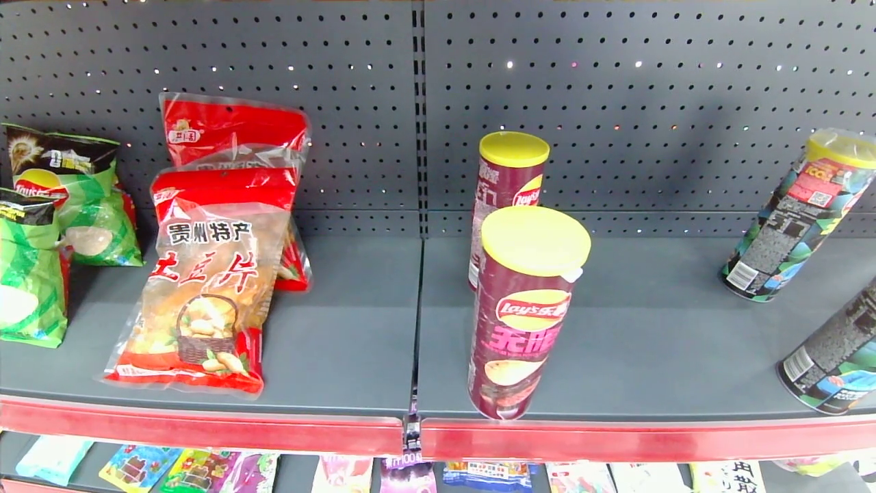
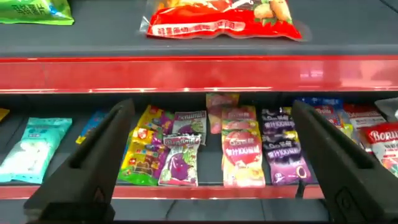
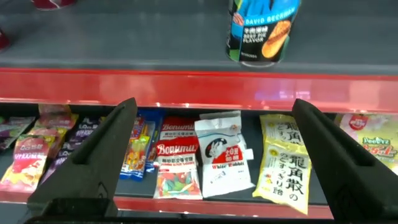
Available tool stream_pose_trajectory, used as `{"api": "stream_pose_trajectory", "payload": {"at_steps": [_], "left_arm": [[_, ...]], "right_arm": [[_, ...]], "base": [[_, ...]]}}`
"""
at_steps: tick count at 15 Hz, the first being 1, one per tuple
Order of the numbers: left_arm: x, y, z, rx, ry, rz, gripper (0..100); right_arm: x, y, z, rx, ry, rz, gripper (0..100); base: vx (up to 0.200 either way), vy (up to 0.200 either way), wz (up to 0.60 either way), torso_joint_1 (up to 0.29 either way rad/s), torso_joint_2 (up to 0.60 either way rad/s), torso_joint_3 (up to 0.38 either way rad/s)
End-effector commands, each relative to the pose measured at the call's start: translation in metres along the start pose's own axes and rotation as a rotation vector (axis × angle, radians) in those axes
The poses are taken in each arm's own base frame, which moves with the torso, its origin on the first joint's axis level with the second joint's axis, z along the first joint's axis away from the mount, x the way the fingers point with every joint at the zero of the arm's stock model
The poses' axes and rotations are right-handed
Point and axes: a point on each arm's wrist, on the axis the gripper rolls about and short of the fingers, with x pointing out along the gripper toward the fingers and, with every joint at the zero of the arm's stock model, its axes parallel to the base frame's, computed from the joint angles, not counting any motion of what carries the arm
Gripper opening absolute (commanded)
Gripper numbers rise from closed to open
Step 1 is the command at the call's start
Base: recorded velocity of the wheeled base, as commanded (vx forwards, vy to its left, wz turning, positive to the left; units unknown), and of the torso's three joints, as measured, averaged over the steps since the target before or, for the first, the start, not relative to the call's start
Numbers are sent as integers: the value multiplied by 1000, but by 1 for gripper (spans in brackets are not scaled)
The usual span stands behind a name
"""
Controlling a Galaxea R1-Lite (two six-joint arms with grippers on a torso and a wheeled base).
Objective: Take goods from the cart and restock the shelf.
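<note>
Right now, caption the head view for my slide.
Two maroon chip cans stand on the shelf between snack bags and patterned cans.

Grey shelf with red front edge, two maroon chip cans upright, red snack bags beside them

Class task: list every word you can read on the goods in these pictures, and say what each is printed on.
"贵州特产" and "土豆片": red bag.
"Lay's": front maroon can.
"DAVID BECKHAM": blue can.
Small print on the green bags: too blurred to read.
"White Rabbit": white lower packet.
"龍角散": yellow lower packets.
Some other print on the lower packets: too small or blurred to read with confidence.
</note>
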Motion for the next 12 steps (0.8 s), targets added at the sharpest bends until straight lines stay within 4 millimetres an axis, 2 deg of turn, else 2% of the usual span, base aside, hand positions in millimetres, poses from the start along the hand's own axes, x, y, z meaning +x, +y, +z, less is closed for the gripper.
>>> {"api": "stream_pose_trajectory", "payload": {"at_steps": [1,6,12], "left_arm": [[0,-2,0,-12,-2,119,100],[-3,-3,-1,-11,-36,-69,100],[-7,-3,-2,-3,-90,-27,100]], "right_arm": [[0,0,-1,3,1,-2,100],[0,0,-1,1,1,-3,100],[0,0,-1,0,1,-5,100]], "base": [[0,0,0,0,0,0],[0,0,0,0,0,0],[0,0,0,0,0,0]]}}
